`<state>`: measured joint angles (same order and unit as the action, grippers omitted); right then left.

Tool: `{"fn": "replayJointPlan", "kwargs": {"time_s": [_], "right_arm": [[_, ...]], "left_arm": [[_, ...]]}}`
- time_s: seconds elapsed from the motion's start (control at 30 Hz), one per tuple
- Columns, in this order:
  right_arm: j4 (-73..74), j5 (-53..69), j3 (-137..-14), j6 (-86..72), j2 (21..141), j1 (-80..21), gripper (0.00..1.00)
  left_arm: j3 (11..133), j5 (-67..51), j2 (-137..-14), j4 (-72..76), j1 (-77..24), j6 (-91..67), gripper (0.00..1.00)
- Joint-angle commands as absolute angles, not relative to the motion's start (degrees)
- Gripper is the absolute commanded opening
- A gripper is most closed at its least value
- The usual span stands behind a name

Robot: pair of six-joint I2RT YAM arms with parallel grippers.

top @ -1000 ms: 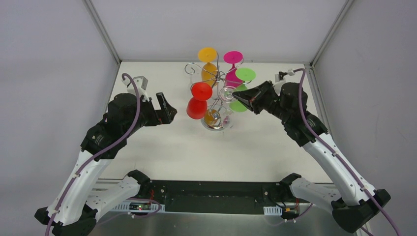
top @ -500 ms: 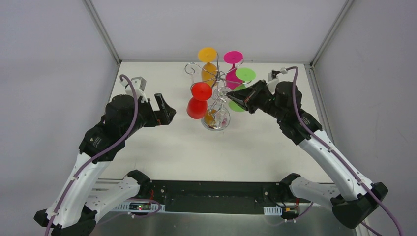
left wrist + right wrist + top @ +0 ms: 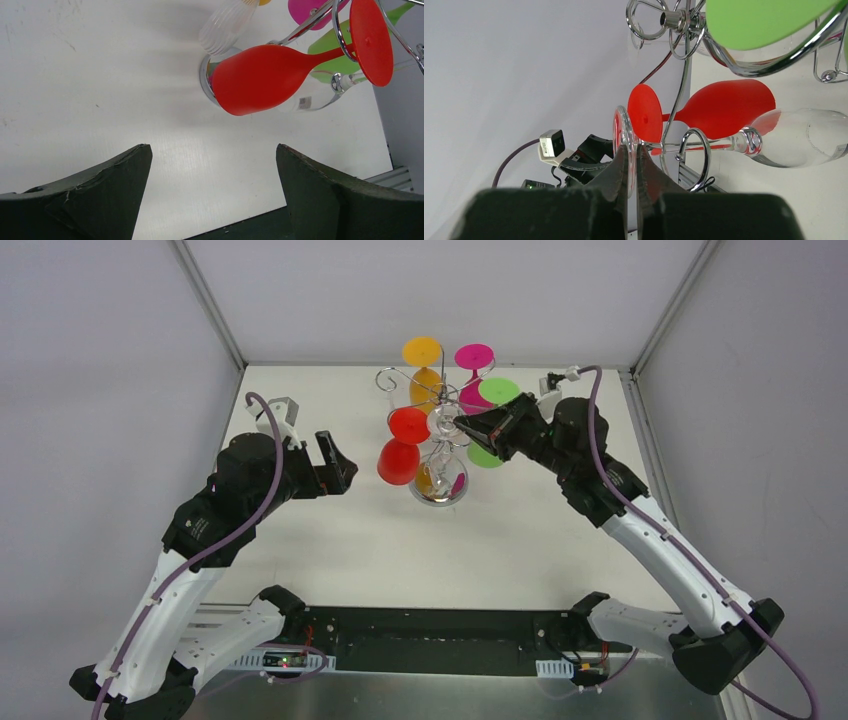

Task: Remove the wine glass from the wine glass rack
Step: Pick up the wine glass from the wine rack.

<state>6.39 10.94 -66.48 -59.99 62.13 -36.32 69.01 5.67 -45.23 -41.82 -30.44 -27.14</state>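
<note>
On the bench [image 3: 330,540], seen from above, the wine glass rack [image 3: 437,492] stands mid-surface. The right tool [image 3: 461,424] reaches the clear wine glass [image 3: 445,423] hanging on it, while the left tool [image 3: 340,462] sits well apart. In the left wrist view, that tool gapes wide and empty, facing a red glass [image 3: 265,77]. In the right wrist view, the right tool is pinched tight on the clear wine glass's foot rim, and the stem lies in a rack curl.

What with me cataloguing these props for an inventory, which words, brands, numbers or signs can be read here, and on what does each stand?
No text can be read in any view.
Small white sticker on the clear wine glass: it carries dark print, too small and blurred to read.
The left arm's black housing also shows small pale lettering, too blurred to read.
</note>
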Motion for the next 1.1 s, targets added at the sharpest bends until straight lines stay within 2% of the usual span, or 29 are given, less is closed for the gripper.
{"fn": "replayJointPlan", "kwargs": {"time_s": [0.0, 0.57, 1.07], "right_arm": [[0.3, 8.9, -70.3, -60.5, 62.2, -36.7, 0.0], [0.5, 0.5, -69.0, -59.5, 59.5, -36.7, 0.0], [7.1, -6.1, -67.0, -59.1, 53.9, -36.3, 0.0]], "left_arm": [[68.7, 7.1, -44.6, -40.5, -30.9, -26.1, 0.99], [68.3, 6.9, -44.7, -40.5, -30.9, -25.8, 1.0], [68.4, 6.9, -43.7, -40.5, -30.9, -26.2, 1.0]]}}
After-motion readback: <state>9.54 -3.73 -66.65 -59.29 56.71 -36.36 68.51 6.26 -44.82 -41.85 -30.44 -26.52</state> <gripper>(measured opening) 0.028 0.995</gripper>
